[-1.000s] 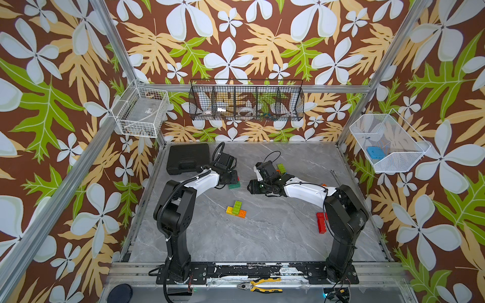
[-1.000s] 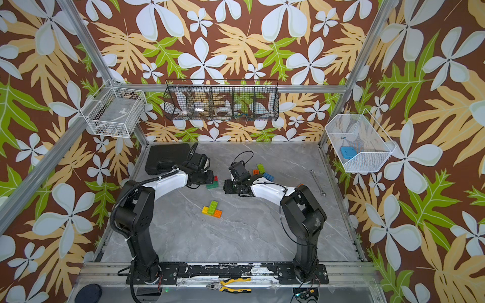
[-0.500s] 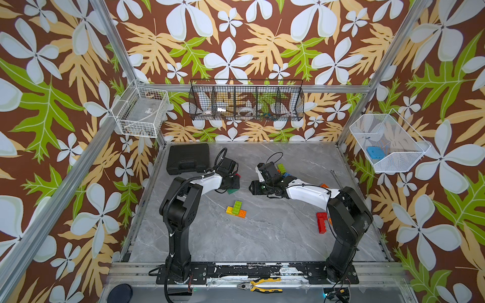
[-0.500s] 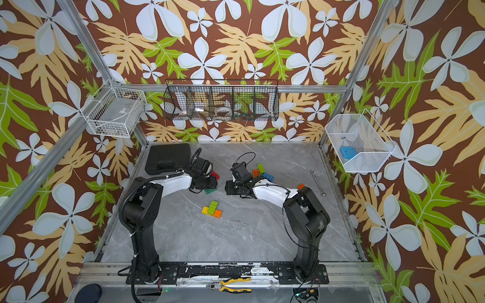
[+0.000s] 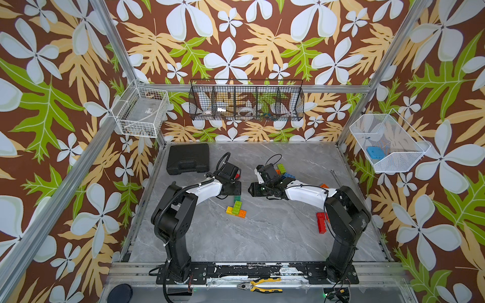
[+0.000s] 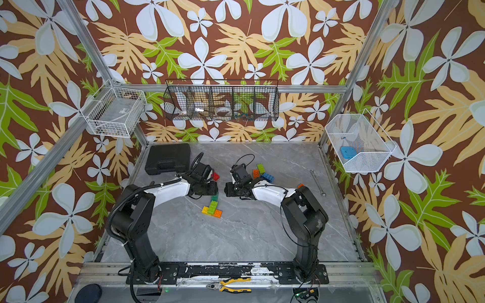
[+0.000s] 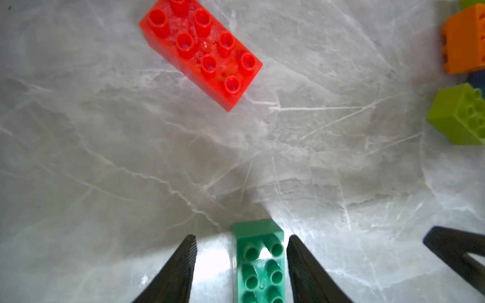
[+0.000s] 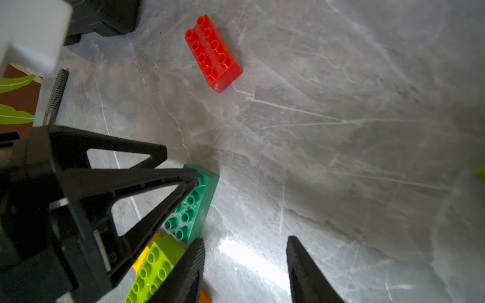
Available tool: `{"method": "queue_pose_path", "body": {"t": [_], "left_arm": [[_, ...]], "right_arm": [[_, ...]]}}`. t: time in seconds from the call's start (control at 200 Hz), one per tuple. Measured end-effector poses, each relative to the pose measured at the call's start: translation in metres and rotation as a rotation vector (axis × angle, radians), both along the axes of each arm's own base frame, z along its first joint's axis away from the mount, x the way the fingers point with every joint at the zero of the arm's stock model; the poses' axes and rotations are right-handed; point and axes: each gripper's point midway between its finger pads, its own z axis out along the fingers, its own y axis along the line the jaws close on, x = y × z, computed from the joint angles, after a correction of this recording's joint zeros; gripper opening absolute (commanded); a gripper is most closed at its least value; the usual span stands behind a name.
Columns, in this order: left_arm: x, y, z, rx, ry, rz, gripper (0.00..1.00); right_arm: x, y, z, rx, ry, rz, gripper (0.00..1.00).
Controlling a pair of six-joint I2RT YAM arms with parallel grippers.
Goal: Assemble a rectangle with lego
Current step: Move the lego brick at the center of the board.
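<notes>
Few lego (image 5: pixel 236 208) joined at centre frame; left gripper (image 7: pixel 242 237) spread astride the dark green brick (image 7: pixel 258 258), right gripper (image 8: pixel 245 238) parted, empty; rectangle seemingly barely begun

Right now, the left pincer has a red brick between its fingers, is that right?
No. The left pincer has a green brick between its fingers, not a red one; the red brick lies apart from it. The left wrist view shows it.
</notes>
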Motion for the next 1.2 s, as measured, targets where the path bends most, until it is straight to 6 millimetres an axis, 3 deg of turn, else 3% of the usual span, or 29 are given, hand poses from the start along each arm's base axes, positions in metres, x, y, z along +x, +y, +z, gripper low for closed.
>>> {"method": "queue_pose_path", "body": {"t": [0.23, 0.49, 0.671, 0.851, 0.941, 1.051, 1.106, 1.196], "left_arm": [[-0.006, -0.011, -0.018, 0.089, 0.054, -0.062, 0.51], [0.004, -0.011, -0.017, 0.123, 0.053, -0.055, 0.2], [0.021, -0.021, -0.006, 0.123, 0.029, -0.064, 0.15], [0.048, -0.061, 0.014, 0.09, -0.047, -0.122, 0.15], [0.043, -0.093, 0.004, 0.088, -0.041, -0.203, 0.15], [0.029, -0.11, -0.014, 0.114, -0.001, -0.268, 0.17], [0.026, -0.111, -0.016, 0.126, 0.004, -0.287, 0.22], [0.02, -0.115, -0.016, 0.121, 0.018, -0.309, 0.42]], "right_arm": [[-0.001, -0.001, -0.002, 0.0, 0.003, 0.001, 0.5], [-0.001, -0.001, -0.002, -0.001, -0.001, 0.003, 0.5], [0.0, -0.004, 0.009, 0.004, -0.025, 0.005, 0.5], [0.006, -0.029, 0.014, -0.01, -0.043, -0.05, 0.5], [0.008, -0.046, 0.014, -0.029, -0.046, -0.08, 0.5], [-0.001, -0.068, 0.007, -0.074, -0.02, -0.1, 0.5], [-0.002, -0.073, 0.008, -0.078, -0.024, -0.104, 0.5], [-0.006, -0.077, 0.01, -0.085, -0.04, -0.091, 0.51]]}}
